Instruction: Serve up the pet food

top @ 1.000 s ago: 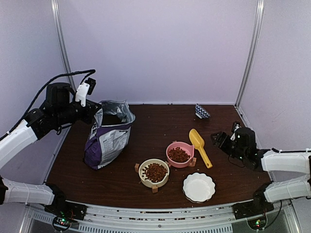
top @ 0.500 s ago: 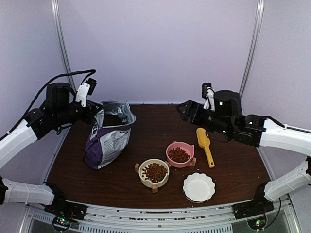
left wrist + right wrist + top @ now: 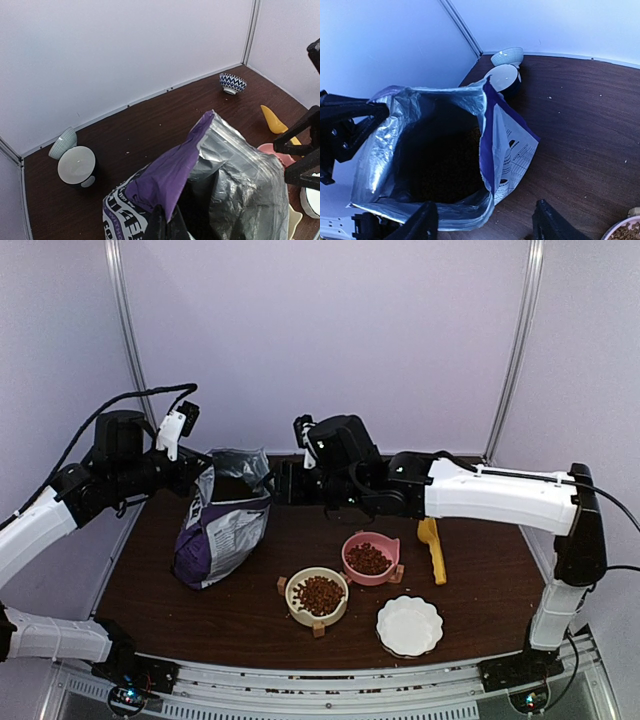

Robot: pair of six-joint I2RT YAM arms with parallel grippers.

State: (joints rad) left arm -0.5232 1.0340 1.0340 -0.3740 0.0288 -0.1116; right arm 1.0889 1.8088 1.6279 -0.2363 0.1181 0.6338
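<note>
Left hand [image 3: 166, 223]: pressed together on the bag [image 3: 222, 530] rim, holding its mouth up at the far left.
Right hand [image 3: 487, 225]: fingers spread, holding nothing. It has swung over from the right side of the counter [image 3: 300, 540] and now hangs at the bag's mouth.
Pet food [image 3: 318, 594]: heaped in the cream bowl [image 3: 340, 608] and the pink bowl [image 3: 385, 542], with more dark inside the bag.
Yellow scoop [image 3: 432, 550]: left lying right of the pink bowl.
Meaning: I'm likely after the bag's free rim, not scooping. The white dish [image 3: 409, 625] isn't filled yet.

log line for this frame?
left gripper: shut on bag rim | right gripper: open at bag mouth | kibble: in pink bowl, cream bowl
</note>
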